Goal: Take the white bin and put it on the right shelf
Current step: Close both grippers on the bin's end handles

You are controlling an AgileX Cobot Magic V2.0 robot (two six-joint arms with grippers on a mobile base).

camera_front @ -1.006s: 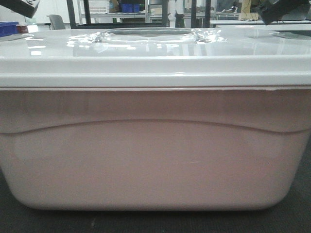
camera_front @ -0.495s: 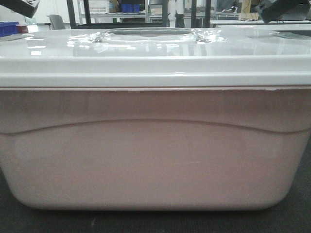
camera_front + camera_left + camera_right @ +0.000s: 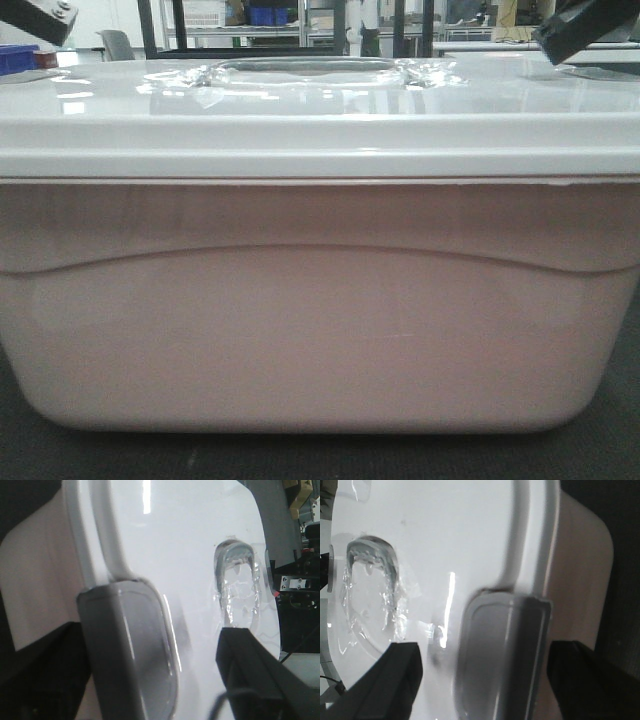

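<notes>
Your white bin (image 3: pixel 320 300), a large pale pinkish translucent plastic tub under a glossy white lid (image 3: pixel 190 540), sits upright on a dark matte surface (image 3: pixel 320 455) and fills the front view. It has not been lifted.

At each short end of the lid there is a grey moulded plastic clip (image 3: pixel 132 650). The left gripper (image 3: pixel 150 645) is spread wide and holds nothing. The clip lies between its fingers, with one black finger (image 3: pixel 250 670) above the lid on the side of the clear recessed handle (image 3: pixel 235 580) and the other beyond the bin's end wall. The right gripper (image 3: pixel 482 650) mirrors it: its jaws are wide apart and empty, and its own grey end clip (image 3: pixel 505 650) lies between its fingers. Whether any finger touches the plastic, you cannot tell.

The step in hand looks like the approach for a two-armed grasp. Next you probably need both grippers to close evenly on the rim at the clips, then lift level. The glossy lid may slip, and it may pull off if the clips are unfastened. The stainless right shelf does not show clearly here, so you need to find it before carrying.
</notes>
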